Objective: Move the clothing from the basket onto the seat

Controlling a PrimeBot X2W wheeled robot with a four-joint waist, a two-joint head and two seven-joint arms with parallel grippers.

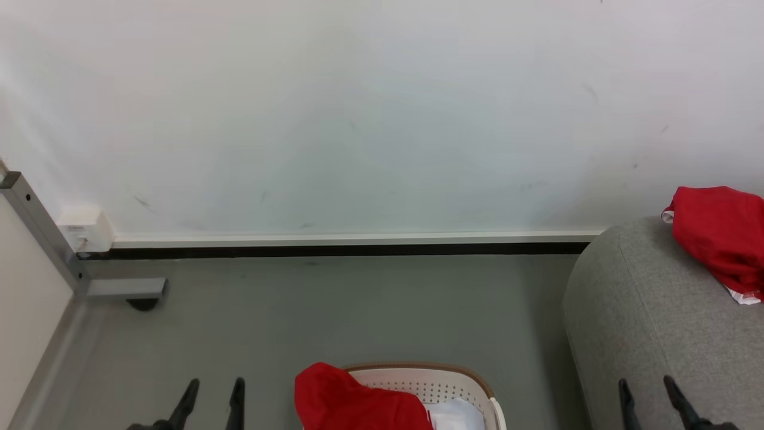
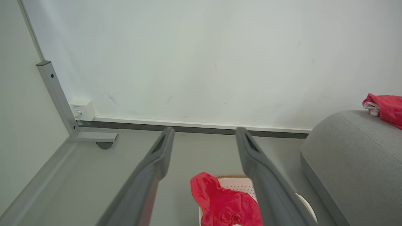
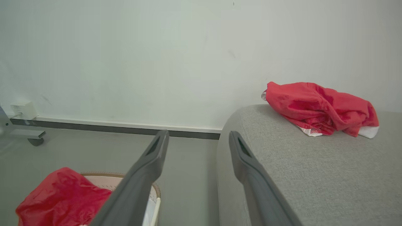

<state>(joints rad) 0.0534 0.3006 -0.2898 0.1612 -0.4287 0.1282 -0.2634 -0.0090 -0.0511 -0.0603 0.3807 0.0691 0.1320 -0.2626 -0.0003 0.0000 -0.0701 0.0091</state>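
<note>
The left claw (image 1: 216, 385) hangs over the floor (image 1: 358, 310), fingers apart and empty. Just to its right and lower down, a red garment (image 1: 352, 400) is heaped over the left rim of the basket (image 1: 418, 368), so this arm looks the nearer for the pick. The right claw (image 1: 646, 382), also spread and empty, sits by the seat (image 1: 644, 310), where a second garment (image 1: 716, 239) already lies.

— What are you seeing in the basket (image 1: 433, 382)?
— I'm seeing a red garment (image 1: 352, 400) bunching up and spilling over its left rim. The basket, white with a brown rim, is standing near the grey seat (image 1: 644, 322).
— And on the seat?
— A second red garment (image 1: 719, 239), white trim showing, is lying crumpled on top.
</note>
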